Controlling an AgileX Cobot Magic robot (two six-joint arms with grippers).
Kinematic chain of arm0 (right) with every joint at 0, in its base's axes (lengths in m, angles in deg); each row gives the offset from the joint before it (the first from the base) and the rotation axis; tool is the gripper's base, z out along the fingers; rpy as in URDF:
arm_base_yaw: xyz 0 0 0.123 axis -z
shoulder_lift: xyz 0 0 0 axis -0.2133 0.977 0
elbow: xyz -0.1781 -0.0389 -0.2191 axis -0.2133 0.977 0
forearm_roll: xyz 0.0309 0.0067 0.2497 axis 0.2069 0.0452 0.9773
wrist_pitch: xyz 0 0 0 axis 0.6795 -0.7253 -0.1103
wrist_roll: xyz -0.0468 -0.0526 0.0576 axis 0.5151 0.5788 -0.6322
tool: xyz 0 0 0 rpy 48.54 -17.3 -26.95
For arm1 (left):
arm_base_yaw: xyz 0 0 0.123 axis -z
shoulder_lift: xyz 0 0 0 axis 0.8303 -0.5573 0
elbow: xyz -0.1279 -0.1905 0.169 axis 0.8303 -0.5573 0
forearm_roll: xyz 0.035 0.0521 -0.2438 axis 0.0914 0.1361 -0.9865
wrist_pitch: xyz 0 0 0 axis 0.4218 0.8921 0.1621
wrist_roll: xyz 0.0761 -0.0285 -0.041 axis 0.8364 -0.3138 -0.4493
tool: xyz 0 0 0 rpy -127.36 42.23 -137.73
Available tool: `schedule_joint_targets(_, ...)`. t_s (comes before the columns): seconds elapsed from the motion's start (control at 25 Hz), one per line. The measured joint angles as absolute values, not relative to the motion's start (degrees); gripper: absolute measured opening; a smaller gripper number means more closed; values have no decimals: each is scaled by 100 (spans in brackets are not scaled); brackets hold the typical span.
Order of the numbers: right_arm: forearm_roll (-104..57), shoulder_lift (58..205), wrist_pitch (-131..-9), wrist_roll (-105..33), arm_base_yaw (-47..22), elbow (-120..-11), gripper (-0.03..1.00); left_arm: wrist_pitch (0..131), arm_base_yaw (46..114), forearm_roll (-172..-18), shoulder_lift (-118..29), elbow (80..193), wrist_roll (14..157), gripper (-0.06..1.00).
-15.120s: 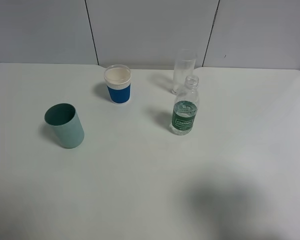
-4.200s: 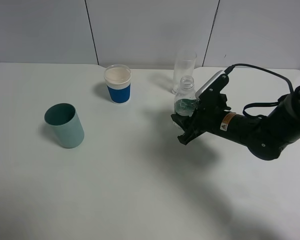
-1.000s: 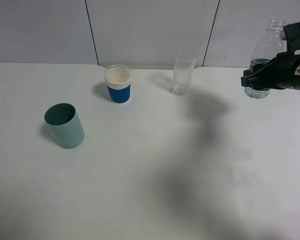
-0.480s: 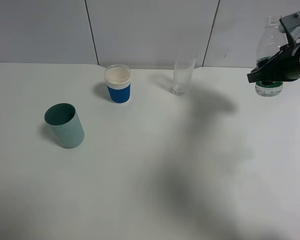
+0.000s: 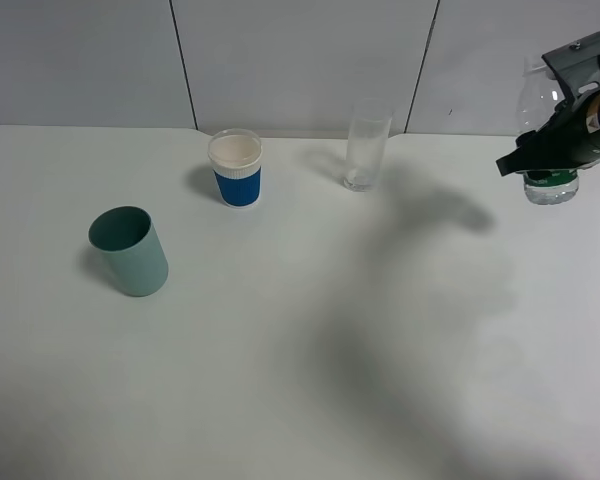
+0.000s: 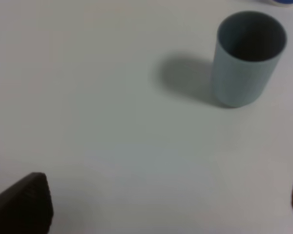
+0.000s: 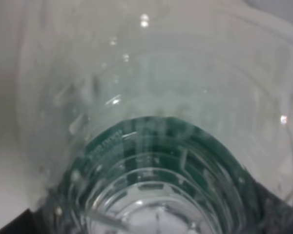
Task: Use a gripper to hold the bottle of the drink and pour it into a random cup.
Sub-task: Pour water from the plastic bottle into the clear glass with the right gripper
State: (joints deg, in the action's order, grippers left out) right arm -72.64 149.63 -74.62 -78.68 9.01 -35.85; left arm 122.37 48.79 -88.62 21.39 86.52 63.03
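The bottle of the drink (image 5: 551, 188) is clear with a dark green label and hangs in the air at the far right, roughly upright. My right gripper (image 5: 552, 148) is shut on its middle. In the right wrist view the bottle (image 7: 161, 146) fills the frame, with dark fingers (image 7: 278, 219) at its sides. The cup (image 5: 367, 146), a tall clear tumbler, stands at the back of the table (image 5: 310, 330), well left of the bottle. My left gripper (image 6: 161, 209) is open and empty, out of the exterior view; its fingertips (image 6: 24, 204) hover over bare table near the teal cup (image 6: 249, 58).
A blue-and-white paper cup (image 5: 236, 168) stands at the back, left of the tumbler. The teal plastic cup (image 5: 128, 250) stands at the left. A grey panelled wall (image 5: 300, 60) runs right behind the table's back edge.
My right gripper has carried the bottle further right, away from the tumbler, and its shadow on the table has followed. The cups have not moved.
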Motion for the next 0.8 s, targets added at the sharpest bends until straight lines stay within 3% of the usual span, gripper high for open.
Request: schedule_joint_targets(0.8,-8649,16227,-8858,-8537,-290,-5355,55,12237,4879,-8862,2139,8652,6303,99)
